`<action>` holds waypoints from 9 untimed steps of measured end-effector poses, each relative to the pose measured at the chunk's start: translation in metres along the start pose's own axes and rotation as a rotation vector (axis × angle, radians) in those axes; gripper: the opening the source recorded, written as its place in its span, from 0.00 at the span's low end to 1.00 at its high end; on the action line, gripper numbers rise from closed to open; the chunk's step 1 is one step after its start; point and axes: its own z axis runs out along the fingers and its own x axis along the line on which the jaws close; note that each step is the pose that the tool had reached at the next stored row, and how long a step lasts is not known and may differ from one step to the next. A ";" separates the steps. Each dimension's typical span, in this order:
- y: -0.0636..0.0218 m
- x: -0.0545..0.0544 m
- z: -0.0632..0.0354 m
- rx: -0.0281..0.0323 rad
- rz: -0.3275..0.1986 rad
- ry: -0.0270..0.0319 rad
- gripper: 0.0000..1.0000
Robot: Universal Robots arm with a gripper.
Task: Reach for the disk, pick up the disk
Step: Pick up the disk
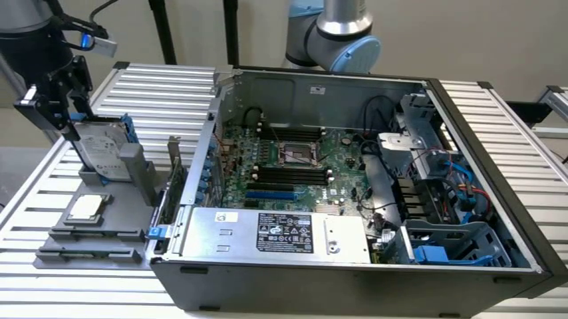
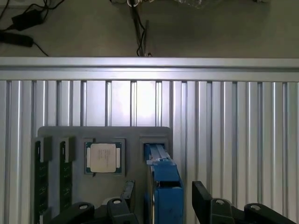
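The disk stands on edge in the grey holder. The gripper straddles it, jaws spread, not yet touching. It seems stiff, rather heavy, shock-sensitive; the flat faces are best to clamp.

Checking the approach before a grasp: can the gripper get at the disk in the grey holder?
Probably yes. The disk stands on edge in the holder, upper part free. The open gripper straddles it, fingers either side of its blue frame, nothing in between.
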 end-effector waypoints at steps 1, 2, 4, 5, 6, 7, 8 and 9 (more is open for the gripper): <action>0.0001 0.000 0.0006 0.0003 0.000 0.0001 0.60; 0.0002 0.000 0.0012 0.0006 0.000 0.0001 0.60; 0.0005 0.000 0.0027 0.0015 0.000 0.0001 0.60; 0.0006 0.000 0.0033 0.0019 0.000 0.0001 0.60; 0.0008 0.000 0.0037 0.0021 0.000 0.0001 0.60; 0.0008 0.000 0.0039 0.0022 0.000 0.0001 0.60; 0.0008 0.000 0.0041 0.0022 0.000 0.0002 0.60; 0.0008 0.000 0.0043 0.0022 0.000 0.0001 0.60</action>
